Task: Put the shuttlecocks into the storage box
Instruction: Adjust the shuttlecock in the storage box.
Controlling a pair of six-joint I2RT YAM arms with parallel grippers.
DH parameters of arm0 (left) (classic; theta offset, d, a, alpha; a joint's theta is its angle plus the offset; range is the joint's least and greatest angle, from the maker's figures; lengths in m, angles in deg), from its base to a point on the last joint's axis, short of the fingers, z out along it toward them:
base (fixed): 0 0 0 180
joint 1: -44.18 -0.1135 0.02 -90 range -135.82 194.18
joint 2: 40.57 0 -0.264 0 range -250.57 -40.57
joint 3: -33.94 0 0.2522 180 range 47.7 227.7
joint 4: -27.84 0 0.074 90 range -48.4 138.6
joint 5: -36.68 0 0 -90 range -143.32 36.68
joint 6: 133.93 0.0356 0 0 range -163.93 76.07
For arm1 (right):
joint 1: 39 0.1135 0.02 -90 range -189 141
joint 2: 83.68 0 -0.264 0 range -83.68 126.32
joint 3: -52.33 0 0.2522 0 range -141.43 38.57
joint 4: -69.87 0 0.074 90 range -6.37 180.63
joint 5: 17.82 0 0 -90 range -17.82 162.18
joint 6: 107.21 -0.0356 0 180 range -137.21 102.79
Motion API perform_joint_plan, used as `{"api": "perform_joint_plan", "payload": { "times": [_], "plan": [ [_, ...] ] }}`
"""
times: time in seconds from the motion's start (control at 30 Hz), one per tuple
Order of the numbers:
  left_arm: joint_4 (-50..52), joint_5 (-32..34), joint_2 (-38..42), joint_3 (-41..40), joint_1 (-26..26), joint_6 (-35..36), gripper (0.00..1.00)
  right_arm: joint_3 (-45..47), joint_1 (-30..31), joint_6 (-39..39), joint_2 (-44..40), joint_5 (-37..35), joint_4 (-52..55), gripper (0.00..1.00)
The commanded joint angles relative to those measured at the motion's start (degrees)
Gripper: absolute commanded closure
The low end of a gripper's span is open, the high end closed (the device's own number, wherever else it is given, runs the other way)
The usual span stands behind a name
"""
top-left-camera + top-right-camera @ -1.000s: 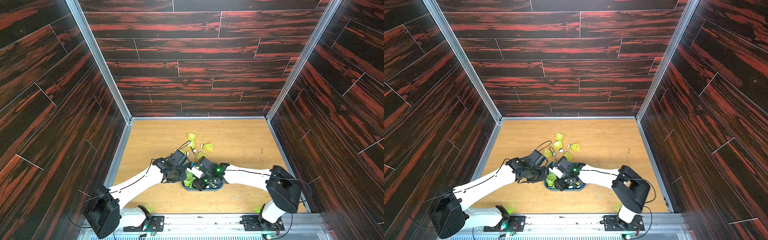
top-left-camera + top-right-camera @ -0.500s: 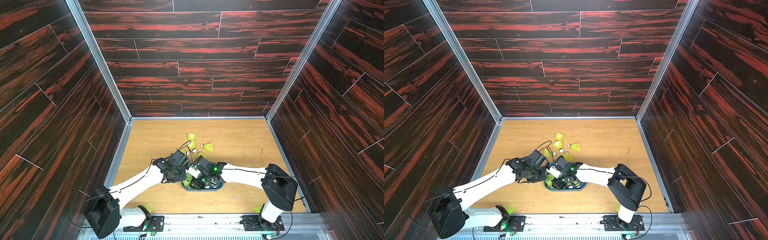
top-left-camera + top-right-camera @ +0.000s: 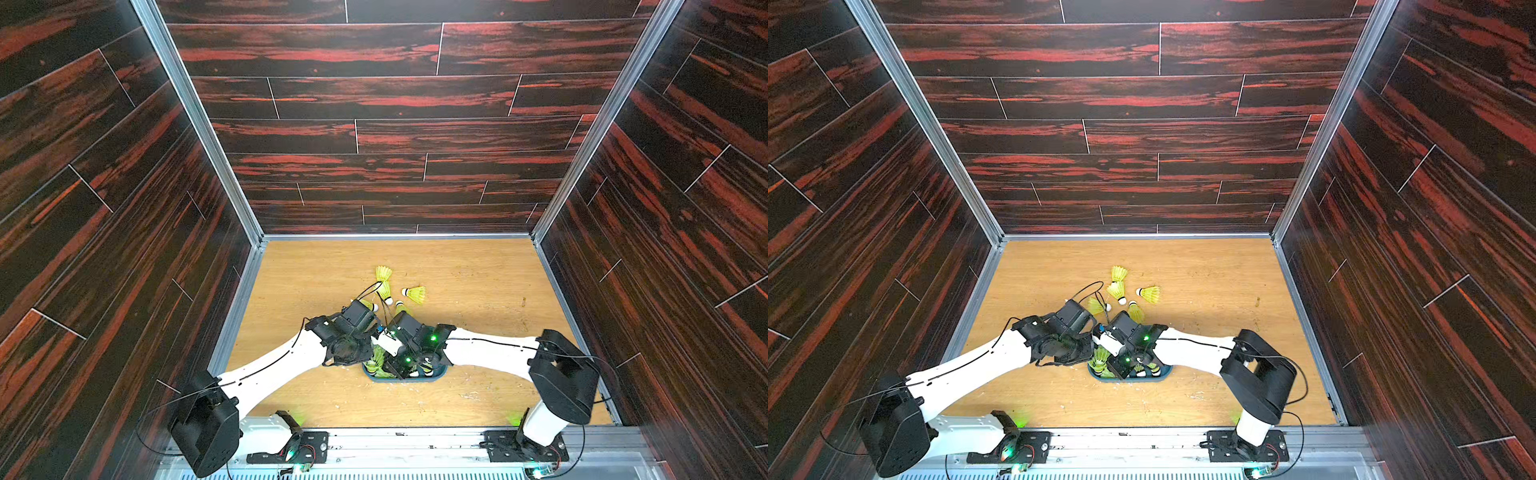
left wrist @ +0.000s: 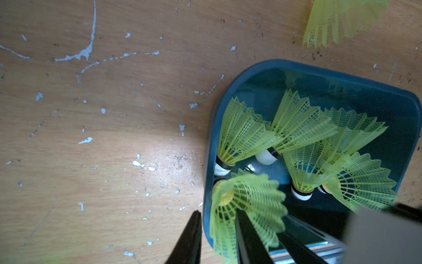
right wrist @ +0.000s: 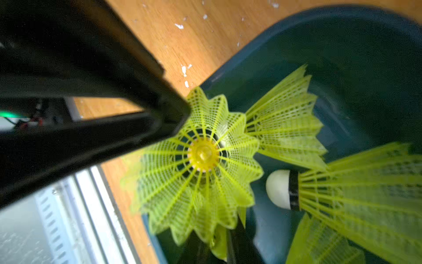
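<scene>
**A:** Jaws first. The left gripper [image 4: 217,214] is part open over the mesh skirt of the upright shuttlecock [image 5: 203,157], one finger above the cone and one outside the box rim. The right gripper [image 5: 220,244] looks nipped onto the opposite edge of the same skirt, though its fingers are mostly cut off by the frame.

**B:** Both at one, then. Where does it sit?

**A:** Open end up, just inside a corner of the storage box [image 4: 342,86], hard by the rim. About five other shuttlecocks [image 4: 299,123] lie on their sides in the box beside it. A handful of loose shuttlecocks [image 3: 1148,293] are out on the wooden table [image 4: 114,114], on the far side of the box from the arm bases.

**B:** How would you finish it?

**A:** My guess is the left gripper should stay open. Tugging both ways would likely crumple that mesh. I'd nudge it inward off the rim before release, or it could tip over the low wall. Then open and draw the fingers straight up off the skirt, so they don't hook the lattice and drag the thing back out.
</scene>
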Motion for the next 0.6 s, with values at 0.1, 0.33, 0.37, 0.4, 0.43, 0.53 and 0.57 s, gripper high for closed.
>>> {"api": "perform_joint_plan", "payload": {
  "times": [0.1,0.33,0.37,0.4,0.43,0.53,0.57],
  "plan": [
    [-0.60,-0.44,-0.14,0.20,-0.31,0.40,0.70,1.06,0.30,-2.49,-3.09,-0.04,3.11,0.84],
    [-0.69,-0.70,0.01,0.85,-0.31,0.49,0.70,0.96,0.24,-4.13,-1.97,-0.18,4.86,0.85],
    [-0.64,-0.88,-0.18,0.94,-0.31,0.44,0.70,0.97,0.30,-4.46,-1.87,-0.44,5.12,0.85],
    [-0.63,-0.99,-0.43,0.90,-0.31,0.56,0.70,0.91,0.25,-4.64,-1.87,-0.73,5.43,0.85],
    [-0.68,-1.08,-0.81,0.85,-0.33,0.65,0.70,1.06,0.16,-5.05,-1.95,-1.04,5.59,0.85],
    [-0.40,-0.82,-1.95,0.72,-0.38,1.45,0.70,1.15,-0.02,-5.56,-2.54,-1.31,6.38,0.85],
    [-0.28,-0.51,-2.20,0.82,-0.31,1.75,0.71,1.03,-0.10,-5.58,-2.73,-1.34,6.69,0.85]
  ]
}}
